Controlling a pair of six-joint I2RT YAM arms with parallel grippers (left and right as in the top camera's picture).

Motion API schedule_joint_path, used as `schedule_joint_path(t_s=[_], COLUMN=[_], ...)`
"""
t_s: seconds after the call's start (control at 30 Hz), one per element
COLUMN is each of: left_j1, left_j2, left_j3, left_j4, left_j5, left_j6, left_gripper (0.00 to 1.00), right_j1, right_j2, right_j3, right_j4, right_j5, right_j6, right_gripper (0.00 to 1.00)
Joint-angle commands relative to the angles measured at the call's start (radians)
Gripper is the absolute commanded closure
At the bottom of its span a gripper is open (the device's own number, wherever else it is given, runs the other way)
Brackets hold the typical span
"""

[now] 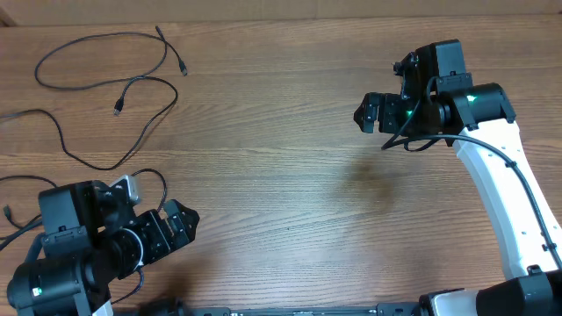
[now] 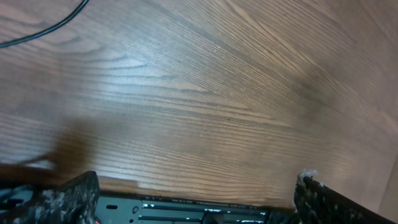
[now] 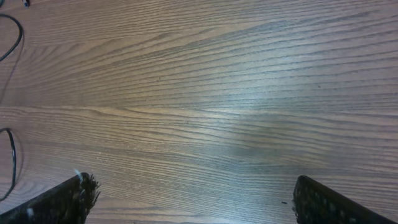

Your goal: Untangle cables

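The cables lie as loose black strands at the table's far left. One loops wide, ending in a plug (image 1: 183, 68). Another (image 1: 111, 167) runs from a plug (image 1: 118, 109) in a long curve to the left edge. They look separate, not knotted. My left gripper (image 1: 180, 228) is open near the front left, below the strands, with only bare wood and the dark metal rail between its fingers (image 2: 74, 199). My right gripper (image 1: 371, 114) stands open at the far right, well away from the cables. A strand (image 2: 43, 28) crosses the top left corner of the left wrist view.
The wooden table (image 1: 281, 175) has a dark metal rail (image 2: 186, 208) along its front edge, just under my left gripper. More thin black strands (image 3: 11, 162) show at the left edge of the right wrist view. The right arm's white link (image 1: 500, 184) runs down the right side.
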Motion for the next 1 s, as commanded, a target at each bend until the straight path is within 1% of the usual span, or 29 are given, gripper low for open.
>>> schedule_joint_path(t_s=[0.0,0.1,0.2,0.23,0.3,0.37,0.4,0.53,0.67,0.73,0.83,0.87,0.97], left_j1=[-0.103,-0.233,-0.309,-0.317,-0.318,-0.319,-0.319,-0.327,-0.333,-0.333,-0.333,-0.333,-0.332], left_j2=[-0.024,-0.084,-0.172,-0.225,-0.269,-0.327,-0.345,-0.471,-0.594,-0.621,-0.626,-0.627,-0.636], left_j3=[0.01,-0.025,-0.096,-0.132,-0.148,-0.155,-0.158,-0.2,-0.29,-0.313,-0.333,-0.355,-0.418], left_j4=[0.052,0.145,0.242,0.249,0.252,0.252,0.252,0.294,0.375,0.386,0.401,0.433,0.525], left_j5=[-0.054,-0.108,-0.193,-0.206,-0.235,-0.311,-0.322,-0.315,-0.283,-0.28,-0.246,-0.232,-0.229], left_j6=[0.031,0.031,0.03,0.03,0.031,0.032,0.04,0.144,0.15,0.162,0.229,0.256,0.268], left_gripper=[0.01,0.01,0.0,0.01,0.0,0.0,0.01,0.0,0.0,0.0,0.01,0.01,0.01], right_j1=[0.001,0.001,0.001,0.001,0.001,0.001,0.001,0.001,0.001,0.001,0.001,0.001,0.001], right_j2=[-0.021,-0.021,-0.021,-0.021,-0.021,-0.021,-0.021,-0.021,-0.021,-0.021,-0.021,-0.021,-0.021], right_j3=[0.015,0.015,0.015,0.015,0.015,0.015,0.015,0.015,0.015,0.015,0.015,0.015,0.015], right_j4=[0.003,0.003,0.003,0.003,0.003,0.003,0.003,0.003,0.003,0.003,0.003,0.003,0.003], right_j5=[0.007,0.007,0.007,0.007,0.007,0.007,0.007,0.007,0.007,0.007,0.007,0.007,0.007], right_j6=[-0.004,-0.004,-0.004,-0.004,-0.004,-0.004,-0.004,-0.004,-0.004,-0.004,-0.004,-0.004,-0.004], right_gripper=[0.0,0.0,0.0,0.0,0.0,0.0,0.0,0.0,0.0,0.0,0.0,0.0,0.0])
